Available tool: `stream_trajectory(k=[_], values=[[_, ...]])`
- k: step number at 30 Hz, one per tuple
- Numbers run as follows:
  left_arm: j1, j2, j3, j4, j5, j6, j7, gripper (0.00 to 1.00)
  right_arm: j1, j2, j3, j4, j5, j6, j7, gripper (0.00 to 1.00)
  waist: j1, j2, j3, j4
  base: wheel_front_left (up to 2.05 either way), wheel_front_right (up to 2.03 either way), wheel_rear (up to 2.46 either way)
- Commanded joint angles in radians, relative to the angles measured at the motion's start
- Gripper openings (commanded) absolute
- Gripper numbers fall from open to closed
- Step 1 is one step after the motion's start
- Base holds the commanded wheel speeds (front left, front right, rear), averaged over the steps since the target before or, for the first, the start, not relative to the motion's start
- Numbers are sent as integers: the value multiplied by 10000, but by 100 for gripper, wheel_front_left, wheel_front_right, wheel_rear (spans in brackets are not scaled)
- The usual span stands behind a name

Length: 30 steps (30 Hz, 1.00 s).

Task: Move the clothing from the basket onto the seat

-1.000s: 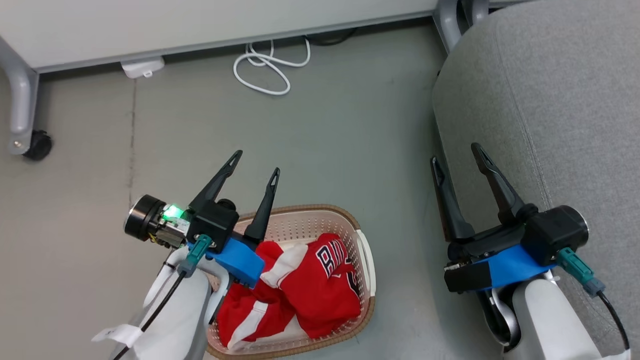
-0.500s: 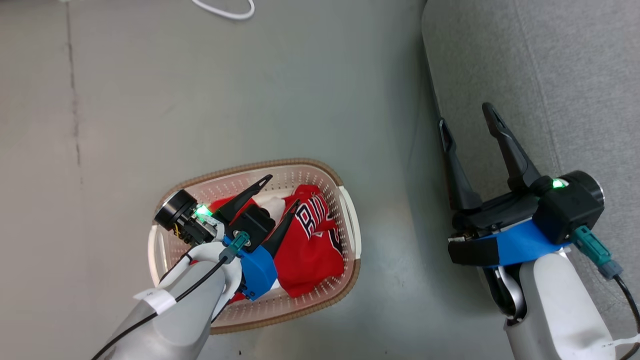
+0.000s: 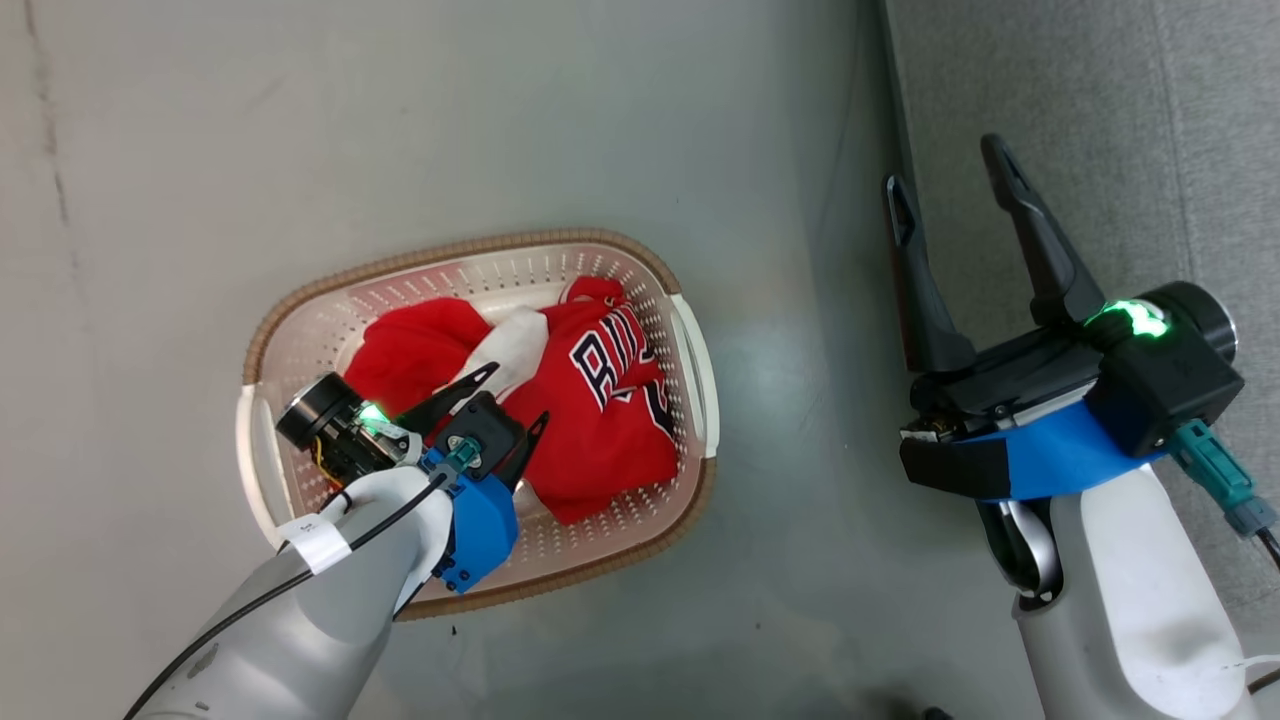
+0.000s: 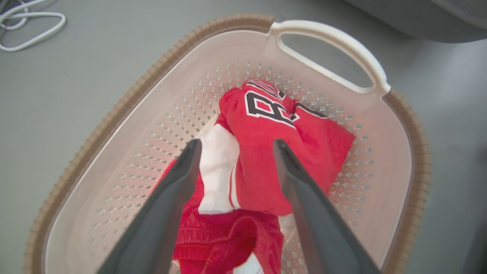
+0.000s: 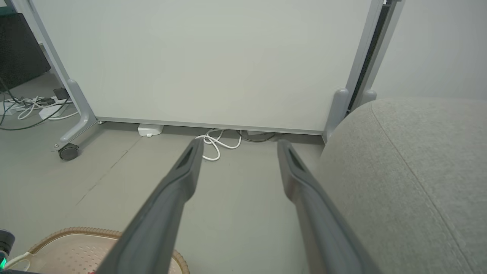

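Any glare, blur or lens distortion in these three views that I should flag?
Head view: even, soft light, sharp; the green lamp on the right gripper blooms white. Left wrist view: wide-angle bowing of the basket rim, its near edges soft, the clothing sharp. Right wrist view: the near fingers look soft; the seat is clear.

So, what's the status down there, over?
Left end effector open, above the basket, coming down over the clothing, no grip yet. Right end effector open, empty, beside the seat. Nothing in the way.
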Motion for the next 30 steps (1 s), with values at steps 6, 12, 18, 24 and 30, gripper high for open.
stream_trajectory(k=[6, 12, 18, 24, 30], values=[[-607, -76, -891, 907, -677, -9, -5, 100, -357, -35, -24, -266, -107, 5, -35, 100, -1, 1, 875, -110, 0, 0, 0], [-1148, -142, -1835, 1522, -1473, -9, 335, 100, -471, -35, -39, -449, -145, 5, -35, 100, -1, 1, 1512, -179, 0, 0, 0], [-1499, -76, -2276, 1498, -2291, -9, 608, 100, -451, -35, -108, -584, -154, 5, -35, 100, -1, 1, 1973, -259, 0, 0, 0], [-1981, -20, -2821, 1454, -2949, -9, 1083, 100, -381, -35, -175, -786, -178, 5, -35, 100, -1, 1, 2518, -302, 0, 0, 0], [-2301, -41, -3116, 1205, -3418, -10, 1259, 100, -351, -35, -213, -969, -90, 5, -35, 100, -1, 1, 2948, -343, 0, 0, 0]])
